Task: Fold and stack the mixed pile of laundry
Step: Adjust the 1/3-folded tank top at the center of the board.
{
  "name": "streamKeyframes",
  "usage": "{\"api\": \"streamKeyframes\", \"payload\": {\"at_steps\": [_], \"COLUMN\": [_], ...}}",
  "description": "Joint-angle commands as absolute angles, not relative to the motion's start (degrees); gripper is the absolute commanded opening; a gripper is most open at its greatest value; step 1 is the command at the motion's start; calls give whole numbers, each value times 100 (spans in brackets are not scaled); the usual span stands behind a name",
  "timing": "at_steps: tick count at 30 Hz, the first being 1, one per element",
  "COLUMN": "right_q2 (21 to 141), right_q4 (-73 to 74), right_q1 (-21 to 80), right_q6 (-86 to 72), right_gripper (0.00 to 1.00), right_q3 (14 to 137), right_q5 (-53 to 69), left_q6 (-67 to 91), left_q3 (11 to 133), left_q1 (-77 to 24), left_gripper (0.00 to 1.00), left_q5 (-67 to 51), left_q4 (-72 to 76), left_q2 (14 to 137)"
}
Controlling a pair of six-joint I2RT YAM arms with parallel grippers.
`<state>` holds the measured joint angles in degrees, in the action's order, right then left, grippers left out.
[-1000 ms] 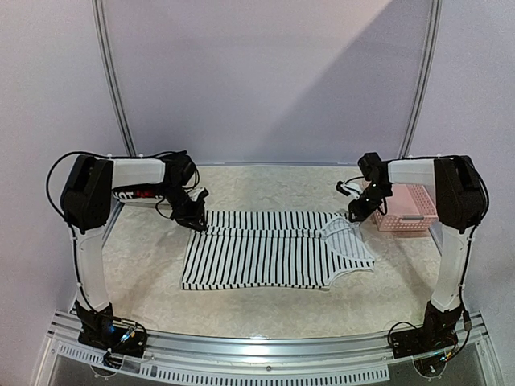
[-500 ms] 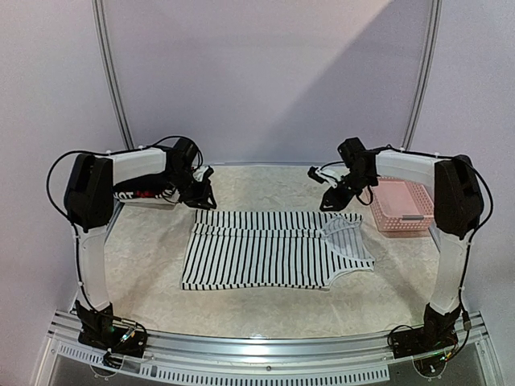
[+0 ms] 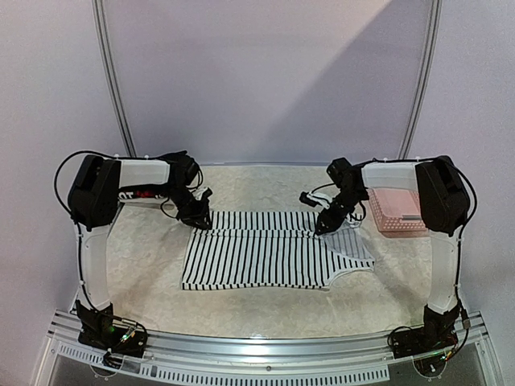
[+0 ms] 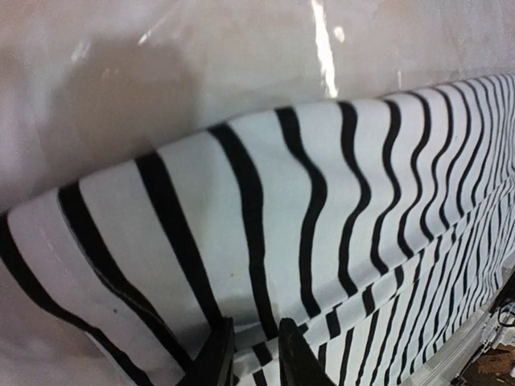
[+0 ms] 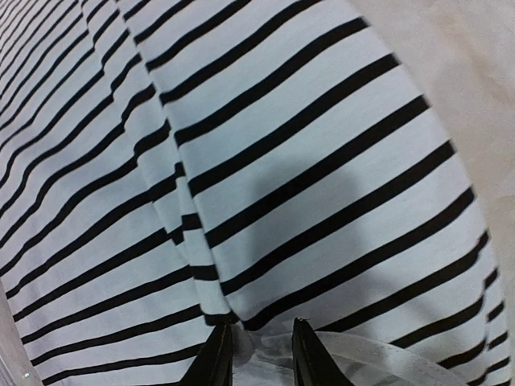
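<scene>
The black-and-white striped tank top lies flat in the middle of the table, its far part folded over on itself. My left gripper is down on its far left corner. In the left wrist view the fingers are close together with a fold of the striped cloth between them. My right gripper is down on the far edge, near the neck end. In the right wrist view its fingers pinch the striped cloth at a white hem. No black T-shirt or plaid piece is in view.
A pink perforated basket stands at the far right of the table, just right of my right gripper. The pale marbled tabletop shows all around the tank top. A metal rail runs along the near edge.
Both grippers rose off the far edge half a second ago and have come back down onto it. The right one has shifted left, from beside the basket to the neck end.
</scene>
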<state>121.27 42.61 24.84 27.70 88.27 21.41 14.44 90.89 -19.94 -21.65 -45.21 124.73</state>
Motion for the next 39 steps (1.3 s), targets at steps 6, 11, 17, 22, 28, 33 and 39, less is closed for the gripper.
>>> {"api": "streamKeyframes", "payload": {"at_steps": [6, 11, 17, 22, 28, 33, 39], "right_q2": [11616, 11484, 10935, 10311, 10831, 11781, 11975], "right_q4": [4435, 4291, 4467, 4606, 4535, 5100, 5526], "right_q1": [2621, 2626, 2686, 2707, 2709, 2709, 2711], "right_q6": [3160, 3185, 3378, 3655, 3282, 3104, 3303], "right_gripper": [24, 24, 25, 28, 41, 47, 48], "right_q3": [7865, 7582, 7578, 7658, 8232, 8974, 9060], "right_q5": [2032, 1952, 2238, 2238, 2027, 2224, 2273], "left_q6": [1218, 1155, 1056, 942, 1162, 1376, 1246], "left_q3": [8168, 7851, 7877, 8070, 8702, 8920, 8898], "left_q1": [-1987, -1957, -1936, -1942, -2060, -2111, -2140], "left_gripper": [21, 24, 24, 24, 28, 35, 38], "left_q5": [-1954, -1826, -1751, -1646, -2004, -2390, -2505], "left_q4": [-4722, -4653, -4846, -4903, -4594, -4211, -4255], "left_q2": [11712, 11453, 11192, 10802, 11127, 11448, 11634]}}
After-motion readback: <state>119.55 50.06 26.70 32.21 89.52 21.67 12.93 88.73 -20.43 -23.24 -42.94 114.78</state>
